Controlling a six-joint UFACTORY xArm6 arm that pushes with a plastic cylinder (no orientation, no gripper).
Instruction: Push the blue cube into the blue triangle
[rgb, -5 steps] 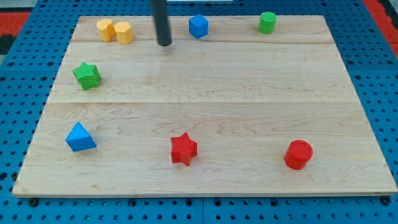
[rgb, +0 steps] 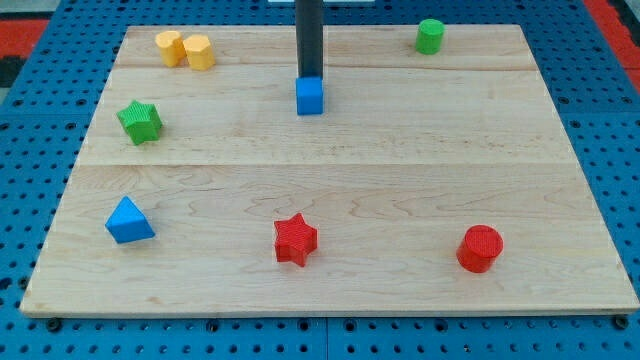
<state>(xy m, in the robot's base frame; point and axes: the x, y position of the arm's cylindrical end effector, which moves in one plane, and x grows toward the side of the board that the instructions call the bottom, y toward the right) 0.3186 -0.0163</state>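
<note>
The blue cube (rgb: 310, 96) sits on the wooden board in the upper middle. My tip (rgb: 310, 77) is right at the cube's top side, touching it from the view's top. The blue triangle (rgb: 129, 221) lies at the lower left of the board, far from the cube.
A yellow pair of blocks (rgb: 186, 49) sits at the top left, a green star (rgb: 140, 121) at the left, a green cylinder (rgb: 430, 36) at the top right, a red star (rgb: 295, 239) at the bottom middle, a red cylinder (rgb: 480, 248) at the bottom right. The wooden board (rgb: 400, 170) lies on a blue pegboard.
My tip moved to the view's right, behind the blue cube. The blue cube slid down the view, away from the top edge.
</note>
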